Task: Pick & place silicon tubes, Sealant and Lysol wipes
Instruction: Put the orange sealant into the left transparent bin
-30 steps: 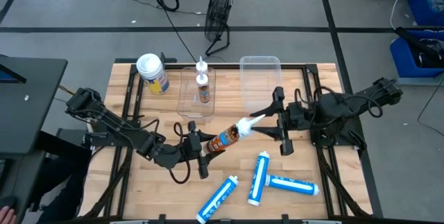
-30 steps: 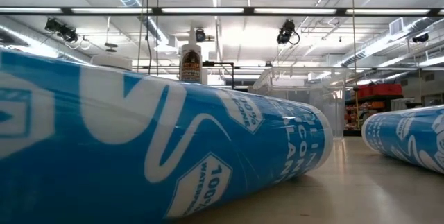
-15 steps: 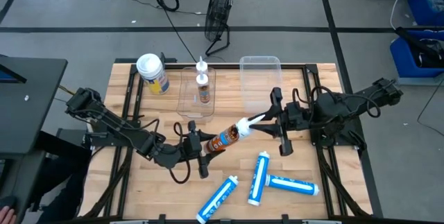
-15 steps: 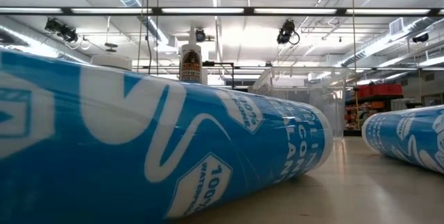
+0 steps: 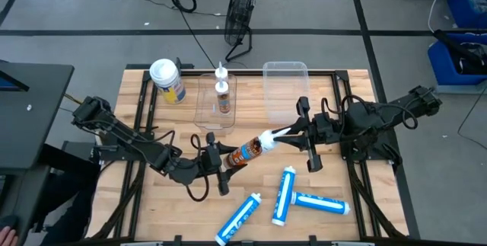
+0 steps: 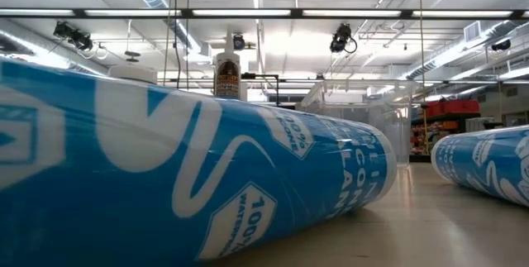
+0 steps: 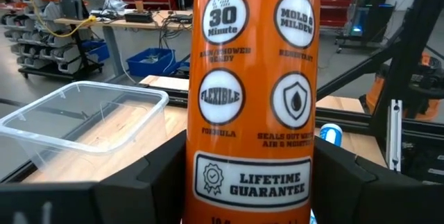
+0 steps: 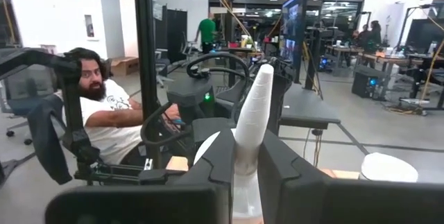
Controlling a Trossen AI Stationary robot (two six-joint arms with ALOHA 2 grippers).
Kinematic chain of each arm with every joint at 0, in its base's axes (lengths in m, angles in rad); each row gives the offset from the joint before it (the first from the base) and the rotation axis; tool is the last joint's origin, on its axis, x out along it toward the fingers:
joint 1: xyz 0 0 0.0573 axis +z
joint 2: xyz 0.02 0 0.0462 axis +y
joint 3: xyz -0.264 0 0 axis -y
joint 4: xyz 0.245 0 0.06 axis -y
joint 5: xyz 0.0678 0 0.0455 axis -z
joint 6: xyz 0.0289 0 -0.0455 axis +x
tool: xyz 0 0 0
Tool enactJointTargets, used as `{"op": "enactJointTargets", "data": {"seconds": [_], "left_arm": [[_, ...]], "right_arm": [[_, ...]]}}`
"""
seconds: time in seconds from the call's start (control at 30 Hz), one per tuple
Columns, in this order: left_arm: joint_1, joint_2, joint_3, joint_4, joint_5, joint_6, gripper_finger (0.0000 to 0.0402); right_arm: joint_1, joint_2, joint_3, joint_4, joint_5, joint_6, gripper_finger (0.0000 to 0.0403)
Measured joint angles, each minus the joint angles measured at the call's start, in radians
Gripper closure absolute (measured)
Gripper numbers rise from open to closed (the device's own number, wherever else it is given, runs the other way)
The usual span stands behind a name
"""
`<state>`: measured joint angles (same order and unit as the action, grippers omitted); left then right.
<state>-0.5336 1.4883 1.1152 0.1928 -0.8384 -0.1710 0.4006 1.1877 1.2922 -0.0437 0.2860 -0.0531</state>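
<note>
An orange sealant tube (image 5: 247, 153) with a white nozzle lies slantwise mid-table between my two grippers. My left gripper (image 5: 221, 162) is shut on its base end and my right gripper (image 5: 298, 131) on its nozzle. The Lysol wipes canister (image 5: 167, 80), with a white lid and a yellow-and-blue label, stands upright at the far left. Its lid also shows in the low view (image 6: 132, 73). A second sealant tube (image 5: 222, 92) stands upright in a clear container (image 5: 205, 110). Three blue silicone tubes (image 5: 238, 217) (image 5: 284, 194) (image 5: 320, 202) lie near the front edge. My left gripper pinches the orange tube's body (image 7: 253, 148) between its two fingers (image 7: 156, 179), near the base end (image 5: 231, 159). The fingers come level from the table's left and lie along the tube. My right gripper pinches the white nozzle (image 8: 248, 123) between its two fingers (image 8: 220, 156), near its base. The fingers come level from the table's right and lie along the nozzle.
A second, empty clear container (image 5: 286, 86) stands at the far middle, just behind my right gripper. In the low view a blue tube (image 6: 190, 159) fills the foreground, with another (image 6: 488, 164) at the right. A person (image 8: 104, 113) sits beyond the table. A fan (image 5: 240, 14) stands on the floor.
My right gripper has edged toward the table's left, farther over the nozzle. The orange tube and my left gripper have stayed where they were.
</note>
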Motion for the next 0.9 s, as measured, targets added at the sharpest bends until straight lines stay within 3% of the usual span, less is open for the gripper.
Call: {"op": "enactJointTargets", "data": {"seconds": [0.37,0.9], "left_arm": [[0.001,0.0,0.0,-0.088,-0.086,-0.028,0.0159],[-0.008,0.0,0.003,-0.177,-0.107,-0.102,0.015]], "right_arm": [[-0.039,0.0,-0.001,-0.023,0.003,0.017,0.0377],[-0.076,0.0,0.0,-0.046,-0.015,0.046,0.0377]]}}
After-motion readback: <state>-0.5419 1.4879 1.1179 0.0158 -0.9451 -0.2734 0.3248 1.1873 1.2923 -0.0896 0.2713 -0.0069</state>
